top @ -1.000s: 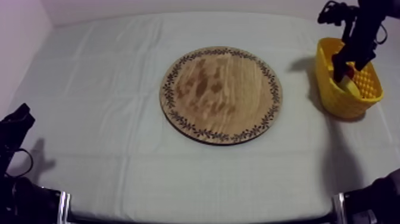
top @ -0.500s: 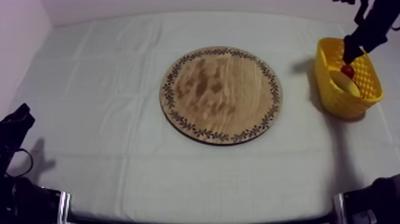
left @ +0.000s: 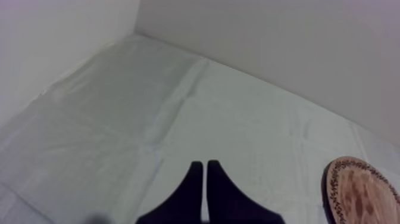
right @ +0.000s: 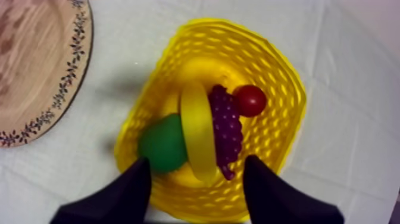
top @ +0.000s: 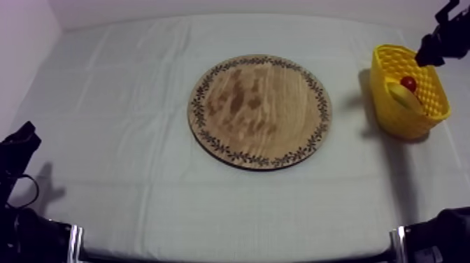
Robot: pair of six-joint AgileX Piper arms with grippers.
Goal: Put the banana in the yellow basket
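The banana (right: 198, 129) lies inside the yellow basket (right: 280, 71), between a green pear (right: 162, 143) and a bunch of purple grapes (right: 227, 128). In the top view the banana (top: 407, 98) shows in the basket (top: 392, 112) at the table's right. My right gripper (right: 196, 176) hangs open above the basket with nothing between its fingers; from above, the right gripper (top: 428, 50) is over the basket's far rim. The wooden board (top: 259, 110) at the table's middle is bare. My left gripper (left: 205, 168) is shut, low over the cloth at the left.
A small red fruit (right: 250, 100) lies in the basket beside the grapes; in the top view the small red fruit (top: 408, 83) is near the far wall. The board's edge (right: 41, 65) lies just left of the basket. A wall runs along the table's far side.
My right gripper has risen out of the basket and drawn back to the upper right. The banana stays in the basket. The left arm has not moved.
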